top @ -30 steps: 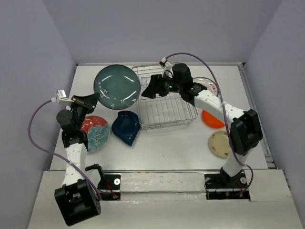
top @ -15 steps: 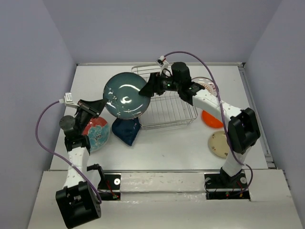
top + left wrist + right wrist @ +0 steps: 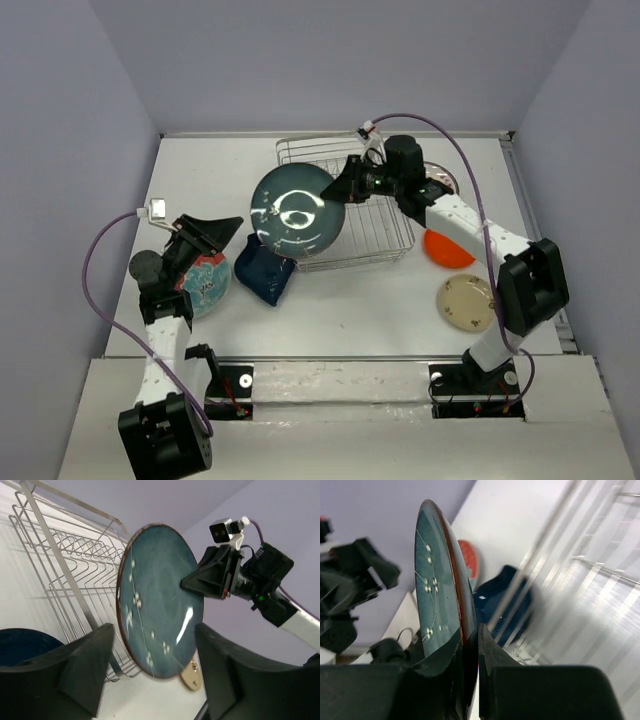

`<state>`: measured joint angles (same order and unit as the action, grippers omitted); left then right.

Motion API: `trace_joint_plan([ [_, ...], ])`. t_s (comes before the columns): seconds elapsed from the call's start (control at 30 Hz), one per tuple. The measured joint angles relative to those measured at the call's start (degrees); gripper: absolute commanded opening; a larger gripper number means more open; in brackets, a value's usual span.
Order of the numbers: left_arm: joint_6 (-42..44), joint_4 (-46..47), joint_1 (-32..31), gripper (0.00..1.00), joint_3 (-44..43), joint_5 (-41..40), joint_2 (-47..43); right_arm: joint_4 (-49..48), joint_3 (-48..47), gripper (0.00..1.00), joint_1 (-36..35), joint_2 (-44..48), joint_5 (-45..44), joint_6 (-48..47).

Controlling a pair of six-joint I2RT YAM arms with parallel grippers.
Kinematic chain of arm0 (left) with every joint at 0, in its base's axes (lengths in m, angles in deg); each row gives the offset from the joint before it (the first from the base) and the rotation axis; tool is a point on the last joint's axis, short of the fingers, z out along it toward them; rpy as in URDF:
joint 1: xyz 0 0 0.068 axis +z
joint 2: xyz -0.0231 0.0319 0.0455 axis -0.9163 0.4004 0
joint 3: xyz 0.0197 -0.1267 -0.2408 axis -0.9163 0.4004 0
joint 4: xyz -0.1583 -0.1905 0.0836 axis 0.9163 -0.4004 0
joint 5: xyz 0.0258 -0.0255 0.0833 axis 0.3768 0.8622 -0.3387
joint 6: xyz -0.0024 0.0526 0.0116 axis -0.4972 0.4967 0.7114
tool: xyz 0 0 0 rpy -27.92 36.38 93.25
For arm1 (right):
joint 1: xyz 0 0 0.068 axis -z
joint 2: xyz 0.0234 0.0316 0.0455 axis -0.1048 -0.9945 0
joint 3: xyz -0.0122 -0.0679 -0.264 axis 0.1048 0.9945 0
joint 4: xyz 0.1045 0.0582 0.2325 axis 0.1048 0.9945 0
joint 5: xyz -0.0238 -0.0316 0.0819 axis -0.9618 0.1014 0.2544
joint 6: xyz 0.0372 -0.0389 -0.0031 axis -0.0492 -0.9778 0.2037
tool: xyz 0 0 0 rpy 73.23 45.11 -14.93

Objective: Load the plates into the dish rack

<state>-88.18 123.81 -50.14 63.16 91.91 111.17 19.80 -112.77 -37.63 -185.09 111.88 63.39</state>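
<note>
By rack (image 3: 372,226), right end effector (image 3: 341,189) pinches glossy teal plate (image 3: 295,212); left end effector (image 3: 226,236) gapes.

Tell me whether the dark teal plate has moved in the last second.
Yes. Held by the right gripper, the dark teal plate has shifted rightward, from left of the dish rack to overlapping its left edge.

this looks like a robot lab, not a real kitchen. a white table (image 3: 340,310) sits inside plain purple-grey walls (image 3: 330,60). a left arm (image 3: 163,335) and a right arm (image 3: 465,225) are bolted to its near edge, with purple cables (image 3: 86,275) hanging loose.
</note>
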Motion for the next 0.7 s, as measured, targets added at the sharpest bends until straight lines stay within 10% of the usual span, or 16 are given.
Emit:
trace_joint_plan([
  [0.07, 1.77, -0.72, -1.09, 0.98, 0.00, 0.33, -1.33, 2.97, 0.33, 0.07, 3.76, 1.62, -1.90, -0.59],
  [0.3, 12.13, -13.18, -9.62, 0.99, -0.92, -0.31, -5.38, 12.66, -2.10, 0.07, 18.56, 5.73, -22.80, -6.80],
  [0.7, 37.97, -43.60, -31.52, 0.99, -13.88, -18.58, -13.62, 22.64, -18.69, 0.07, 17.62, -1.11, -45.68, -21.11],
])
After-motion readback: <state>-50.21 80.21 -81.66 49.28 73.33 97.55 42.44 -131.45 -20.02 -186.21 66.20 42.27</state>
